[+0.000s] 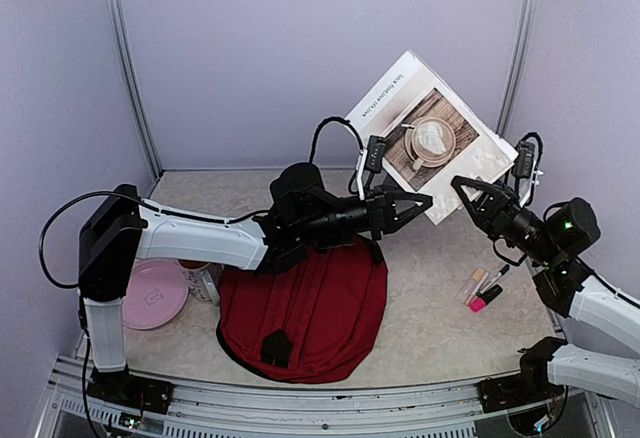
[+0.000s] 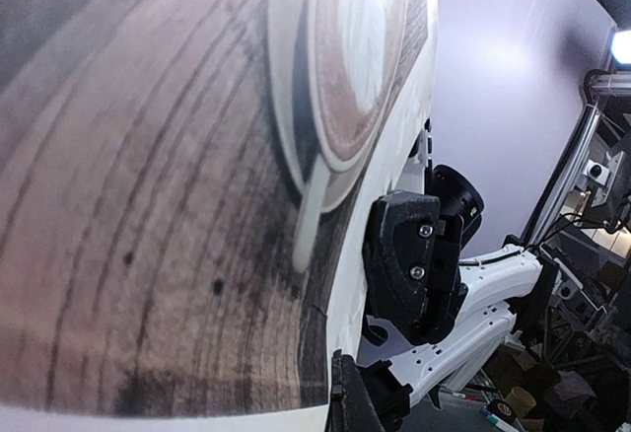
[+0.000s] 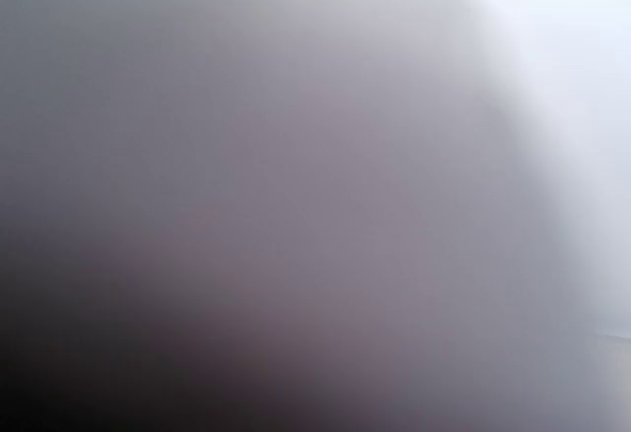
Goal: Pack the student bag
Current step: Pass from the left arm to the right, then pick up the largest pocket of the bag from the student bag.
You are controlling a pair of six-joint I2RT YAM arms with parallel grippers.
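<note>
The student bag [image 1: 310,303], a dark red backpack, lies flat on the table in front of the arms. A white book [image 1: 430,133] with a coffee-cup cover is held tilted in the air behind it. My left gripper [image 1: 430,199] is shut on the book's lower corner. The cover [image 2: 177,205] fills the left wrist view beside one of my fingertips [image 2: 367,402]. My right gripper [image 1: 455,182] meets the same corner from the right, its tips still closing on the book. It also shows in the left wrist view [image 2: 414,254] behind the book's edge. The right wrist view is a grey blur.
A pink plate [image 1: 152,293] and a small can [image 1: 203,280] sit left of the bag. Several pens and a pink marker [image 1: 485,290] lie to its right. Purple walls with metal posts close in the back and sides.
</note>
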